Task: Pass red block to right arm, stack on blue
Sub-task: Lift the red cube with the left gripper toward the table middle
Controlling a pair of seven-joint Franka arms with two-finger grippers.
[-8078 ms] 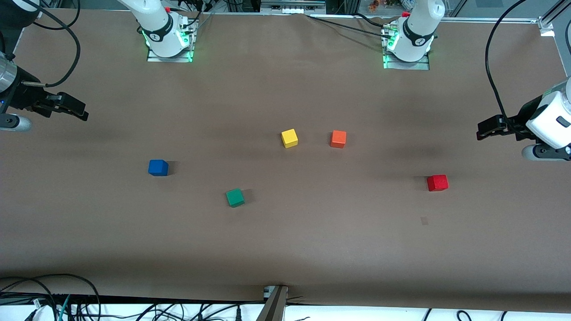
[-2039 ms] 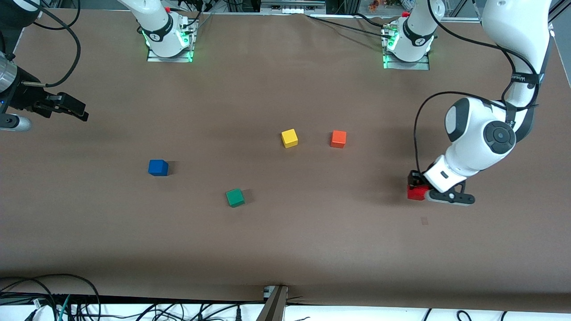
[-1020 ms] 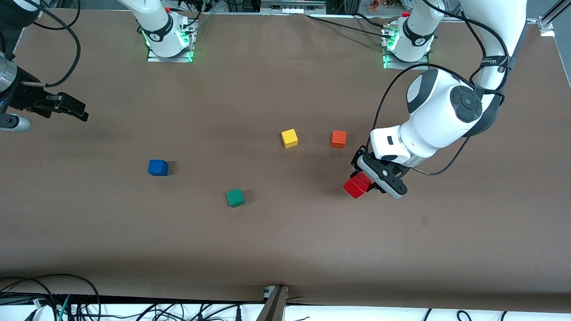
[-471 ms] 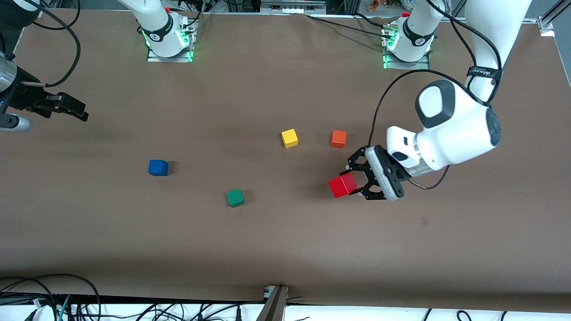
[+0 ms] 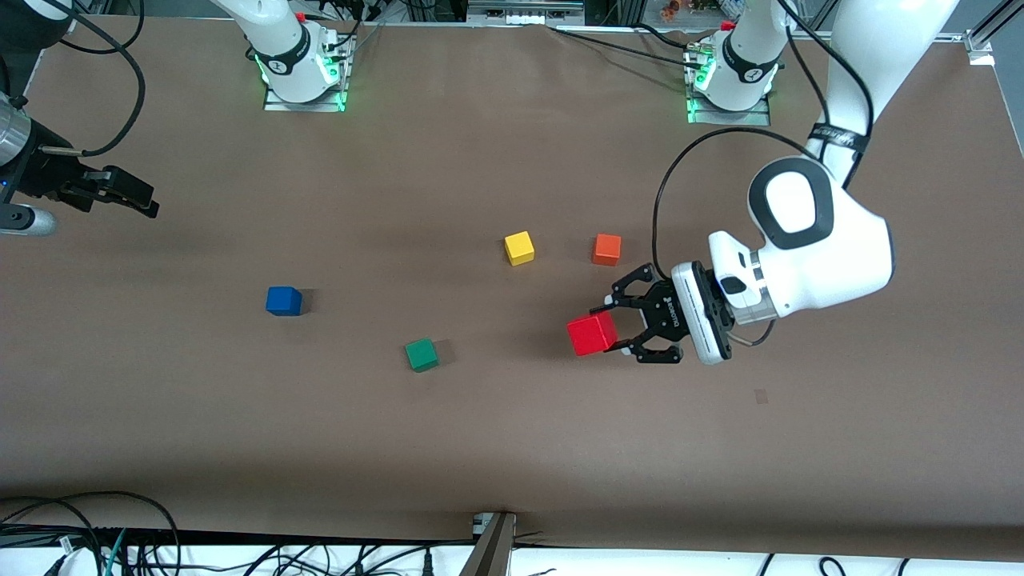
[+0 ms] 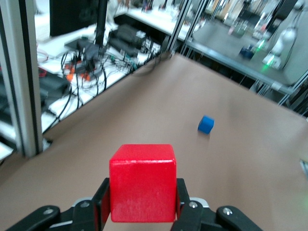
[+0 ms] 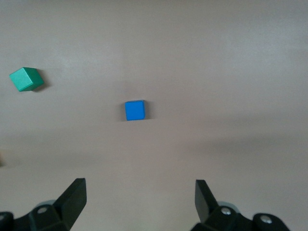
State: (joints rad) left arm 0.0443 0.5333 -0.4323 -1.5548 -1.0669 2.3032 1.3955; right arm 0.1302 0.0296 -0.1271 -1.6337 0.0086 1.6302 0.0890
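Note:
My left gripper (image 5: 610, 329) is shut on the red block (image 5: 592, 334) and holds it above the table's middle, over a spot near the orange cube. In the left wrist view the red block (image 6: 142, 182) sits between the two black fingers (image 6: 100, 211). The blue cube (image 5: 283, 301) rests on the table toward the right arm's end; it also shows in the left wrist view (image 6: 206, 124) and the right wrist view (image 7: 134, 110). My right gripper (image 5: 144, 201) waits open and empty in the air at the right arm's end of the table; in the right wrist view its gap (image 7: 139, 195) is wide.
A green cube (image 5: 421, 354) lies nearer the front camera than the blue one, also in the right wrist view (image 7: 26, 79). A yellow cube (image 5: 519, 247) and an orange cube (image 5: 606, 249) sit mid-table. Cables run along the table's front edge.
My left gripper closed on the red block at the left arm's end, lifted it, and has carried it toward the table's middle, turning level. The right arm has not moved.

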